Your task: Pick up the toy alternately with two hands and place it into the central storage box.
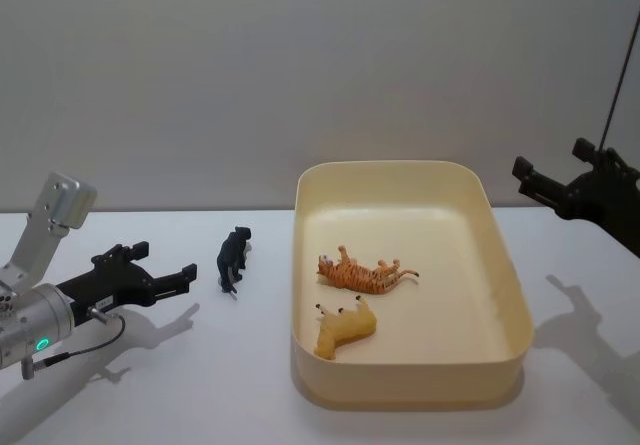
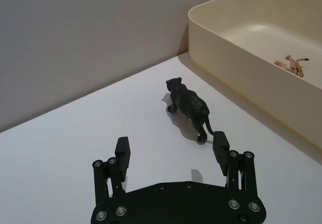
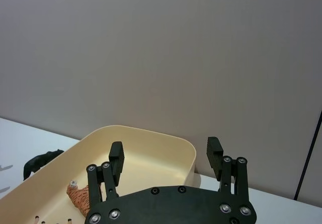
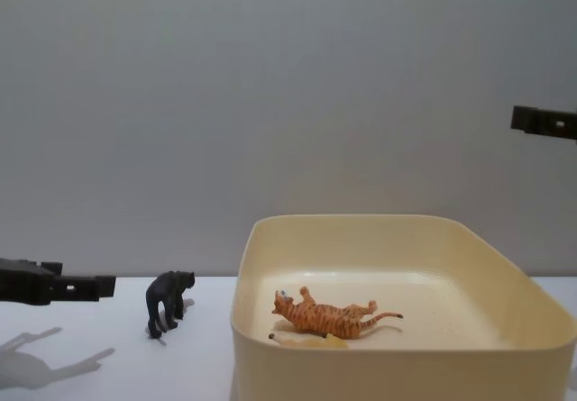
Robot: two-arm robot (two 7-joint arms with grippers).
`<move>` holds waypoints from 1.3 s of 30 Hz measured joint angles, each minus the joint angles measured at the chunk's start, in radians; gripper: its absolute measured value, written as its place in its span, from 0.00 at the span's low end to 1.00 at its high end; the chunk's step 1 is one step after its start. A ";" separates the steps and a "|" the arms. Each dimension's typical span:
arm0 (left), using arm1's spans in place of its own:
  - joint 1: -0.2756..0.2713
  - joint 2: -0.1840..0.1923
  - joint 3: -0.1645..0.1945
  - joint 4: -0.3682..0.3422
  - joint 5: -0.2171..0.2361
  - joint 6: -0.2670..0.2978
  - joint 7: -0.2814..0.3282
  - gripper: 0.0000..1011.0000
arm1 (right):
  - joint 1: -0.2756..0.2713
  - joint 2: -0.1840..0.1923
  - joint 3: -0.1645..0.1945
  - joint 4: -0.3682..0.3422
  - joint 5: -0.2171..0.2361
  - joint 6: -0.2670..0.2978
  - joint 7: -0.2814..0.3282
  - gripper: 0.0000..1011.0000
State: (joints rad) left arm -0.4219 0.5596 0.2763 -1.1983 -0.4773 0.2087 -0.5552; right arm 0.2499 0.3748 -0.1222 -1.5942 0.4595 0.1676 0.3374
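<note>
one toy left outside: panther [image 1: 233, 257], upright on the table [image 1: 200, 405] just beside the left wall of the box [image 1: 400, 170], with tiger [image 1: 365, 273] and yellow toy [image 1: 345, 330] lying inside. far nearer the left gripper [image 1: 165, 263], low over the table, fingers spread wide, empty, aimed at the panther's tail end. long axis pointing away from that gripper, head farthest, flanks facing the two fingers; probably a straight reach forward, then a squeeze across the body. right gripper [image 1: 560, 190] high past the box's right side, likewise open and empty.
</note>
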 joint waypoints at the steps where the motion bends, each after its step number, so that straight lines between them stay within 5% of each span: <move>1: 0.000 0.000 0.000 0.000 0.001 0.000 -0.002 0.99 | 0.000 0.000 0.000 0.000 0.000 0.000 0.000 0.99; 24: -0.055 -0.033 0.040 0.006 0.107 0.028 -0.061 0.99 | 0.000 0.000 0.000 0.000 0.000 0.000 0.000 0.99; 39: -0.138 -0.088 0.062 0.104 0.140 0.092 -0.040 0.99 | 0.000 0.000 0.000 0.000 0.000 0.000 0.000 0.99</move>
State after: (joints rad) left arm -0.5599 0.4713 0.3384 -1.0948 -0.3374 0.3002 -0.5948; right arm 0.2500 0.3748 -0.1222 -1.5942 0.4595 0.1675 0.3375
